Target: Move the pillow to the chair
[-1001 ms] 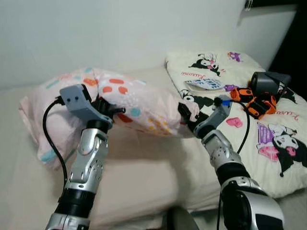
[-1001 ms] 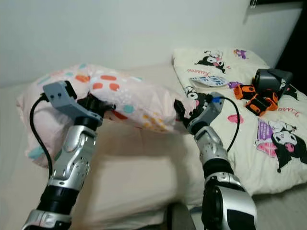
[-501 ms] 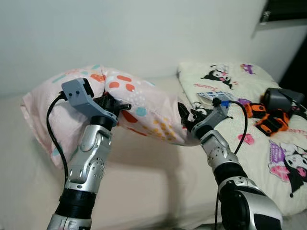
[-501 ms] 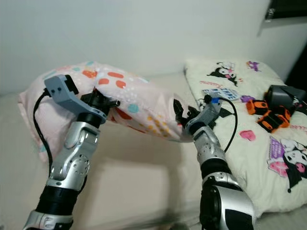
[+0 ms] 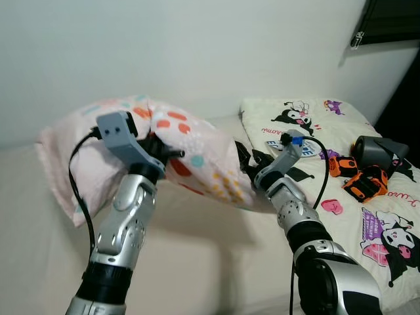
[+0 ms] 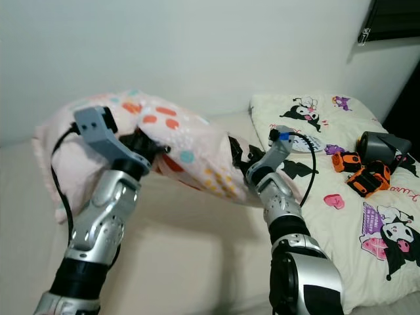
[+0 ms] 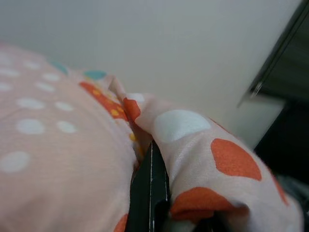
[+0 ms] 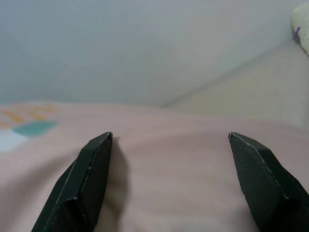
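Pillow (image 5: pixel 197 157): pink, dotted, soft and light by the look; sags between supports, bulges over the arms. Held off the bed (image 5: pixel 197 249) near its wall-side edge, one end drooping toward the bed's left side. Likely to fold or slip if carried by a single pinch; best taken at two well-apart spots, by a bunched fold or from underneath.

Left gripper (image 5: pixel 172 155): fingers pressed together on a fold of the pillowcase, fabric bunched around the black finger (image 7: pixel 150 193) in the wrist view. Right gripper (image 5: pixel 244 159): fingers (image 8: pixel 91 179) spread wide, resting against the pillow's right end, neither propping nor pinching.

Against a second ago: pillow raised higher off the mattress, right gripper shifted inward; camera tilted up and turned, so the cartoon-print blanket (image 5: pixel 367 197) and the orange-black device (image 5: pixel 357 180) sit further toward the right edge. No chair seen yet.
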`<state>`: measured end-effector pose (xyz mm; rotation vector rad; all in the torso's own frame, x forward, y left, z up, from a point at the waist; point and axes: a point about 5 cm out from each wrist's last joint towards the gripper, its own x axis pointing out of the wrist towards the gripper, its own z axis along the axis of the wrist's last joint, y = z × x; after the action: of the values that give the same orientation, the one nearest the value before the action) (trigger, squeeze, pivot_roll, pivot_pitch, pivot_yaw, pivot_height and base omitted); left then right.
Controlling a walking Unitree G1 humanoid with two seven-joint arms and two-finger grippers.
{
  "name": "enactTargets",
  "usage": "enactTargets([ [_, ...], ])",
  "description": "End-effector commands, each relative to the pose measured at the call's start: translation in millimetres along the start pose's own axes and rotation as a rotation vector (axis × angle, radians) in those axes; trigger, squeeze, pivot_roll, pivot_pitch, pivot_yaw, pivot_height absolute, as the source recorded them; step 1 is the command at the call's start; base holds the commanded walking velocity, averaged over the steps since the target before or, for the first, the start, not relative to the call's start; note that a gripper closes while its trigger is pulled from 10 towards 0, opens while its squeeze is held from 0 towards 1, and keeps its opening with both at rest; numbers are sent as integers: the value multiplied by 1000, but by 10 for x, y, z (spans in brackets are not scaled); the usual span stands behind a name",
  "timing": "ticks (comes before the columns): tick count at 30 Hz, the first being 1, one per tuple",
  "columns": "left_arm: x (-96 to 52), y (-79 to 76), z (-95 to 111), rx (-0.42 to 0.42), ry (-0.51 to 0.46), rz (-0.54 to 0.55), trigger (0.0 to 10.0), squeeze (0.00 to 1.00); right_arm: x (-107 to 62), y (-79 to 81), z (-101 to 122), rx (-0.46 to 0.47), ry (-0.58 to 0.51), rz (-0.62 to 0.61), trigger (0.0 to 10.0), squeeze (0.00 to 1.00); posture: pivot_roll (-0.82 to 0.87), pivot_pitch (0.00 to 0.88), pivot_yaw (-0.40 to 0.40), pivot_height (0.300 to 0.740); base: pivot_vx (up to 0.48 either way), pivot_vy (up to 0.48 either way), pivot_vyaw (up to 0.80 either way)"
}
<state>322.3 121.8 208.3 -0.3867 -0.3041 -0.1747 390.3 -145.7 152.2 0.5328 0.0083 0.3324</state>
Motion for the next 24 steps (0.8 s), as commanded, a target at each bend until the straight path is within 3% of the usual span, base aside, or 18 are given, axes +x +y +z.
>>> enactTargets([
  [1, 25, -83, 145, 8, -74, -42, 10000, 0, -19, 7, -79, -8, 21, 10, 10000, 0, -122, 0, 4, 720, 0, 0, 0],
  [8, -4, -72, 32, 22, -33, -39, 10000, 0, -15, 10, -102, -55, 46, 3, 10000, 0, -127, 0, -2, 720, 0, 0, 0],
  [16, 12, -105, 43, -34, -24, -59, 10000, 0, -15, -29, -73, -41, 55, -19, 10000, 0, -130, 0, -2, 720, 0, 0, -650],
  [24, 16, -117, 22, -36, -22, -72, 10000, 0, -13, -30, -66, -46, 54, -21, 10000, 0, -133, 0, -3, 720, 0, 0, -654],
])
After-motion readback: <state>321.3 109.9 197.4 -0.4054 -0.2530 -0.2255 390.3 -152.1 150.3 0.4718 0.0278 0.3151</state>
